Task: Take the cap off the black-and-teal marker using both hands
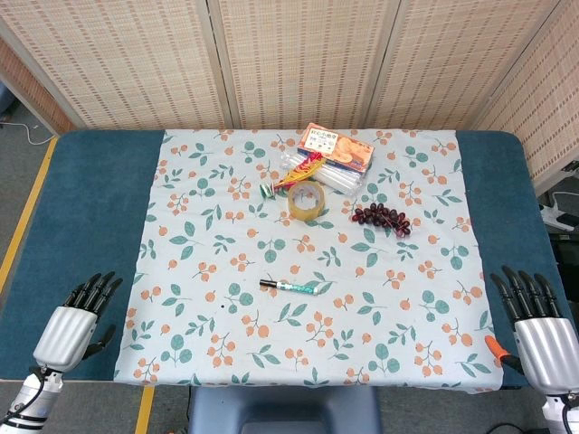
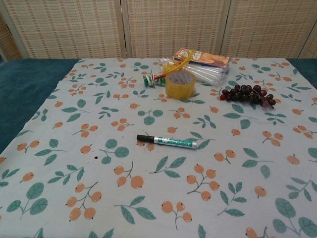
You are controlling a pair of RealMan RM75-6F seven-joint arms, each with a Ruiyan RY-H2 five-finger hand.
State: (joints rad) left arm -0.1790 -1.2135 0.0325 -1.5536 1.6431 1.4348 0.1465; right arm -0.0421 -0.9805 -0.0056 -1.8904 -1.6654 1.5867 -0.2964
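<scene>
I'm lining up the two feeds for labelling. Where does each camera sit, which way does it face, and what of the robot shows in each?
Head view: high up, looking steeply down on the whole table; left hand and right hand show at the near corners, fingers apart, holding nothing.
Chest view: lower, looking forward across the cloth toward the screen; no hand shows.
Shared: marker, tape roll, grapes.

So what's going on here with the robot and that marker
Nothing is being handled yet. The black-and-teal marker lies capped on the floral tablecloth, near the middle. The left hand and right hand rest open at the table's near corners, well away from it. Farther back sit a roll of tape, a bunch of grapes and a snack box.
</scene>
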